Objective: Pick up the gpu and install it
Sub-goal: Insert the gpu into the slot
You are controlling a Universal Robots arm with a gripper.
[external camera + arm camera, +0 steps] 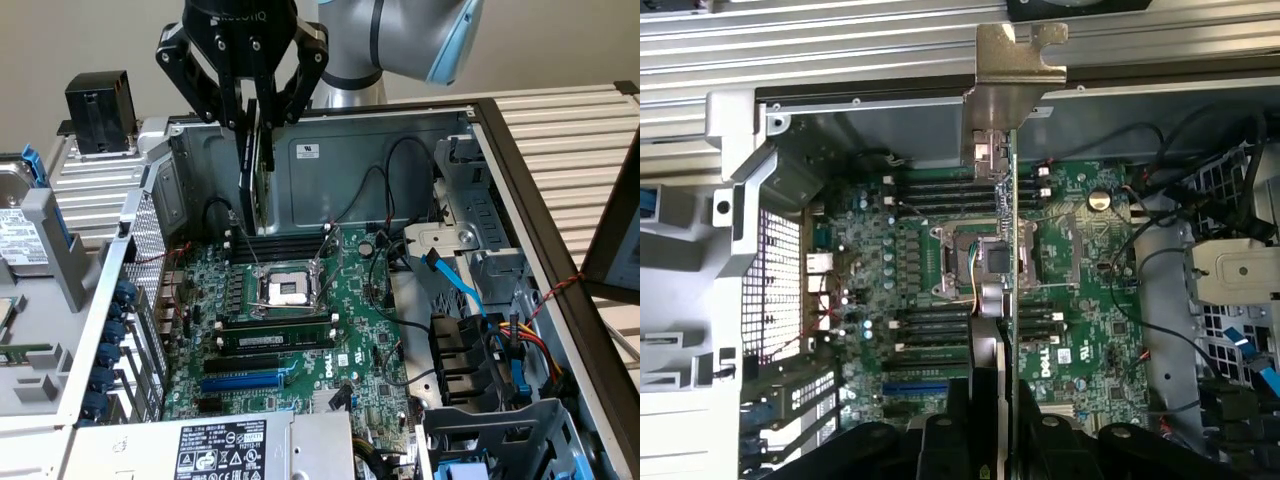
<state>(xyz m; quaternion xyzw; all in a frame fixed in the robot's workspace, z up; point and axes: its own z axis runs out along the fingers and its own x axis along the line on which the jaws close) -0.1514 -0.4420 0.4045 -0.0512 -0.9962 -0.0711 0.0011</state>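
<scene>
My end effector [253,120] is clenched on the gpu [256,185], holding it on edge above the motherboard [340,300] inside the open computer case [400,150], so pickup is done, installing is not

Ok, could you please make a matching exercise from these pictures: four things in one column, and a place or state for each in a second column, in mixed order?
Things
1. gpu
2. blue slot
3. hard drive
4. processor socket

Places or states
A. outside the case, on the exterior view's left
B. held on edge in the gripper, above the board
C. in the middle of the board, with a metal frame
D. on the board, with nothing plugged in

Pairs: 1-B, 2-D, 3-A, 4-C
</scene>
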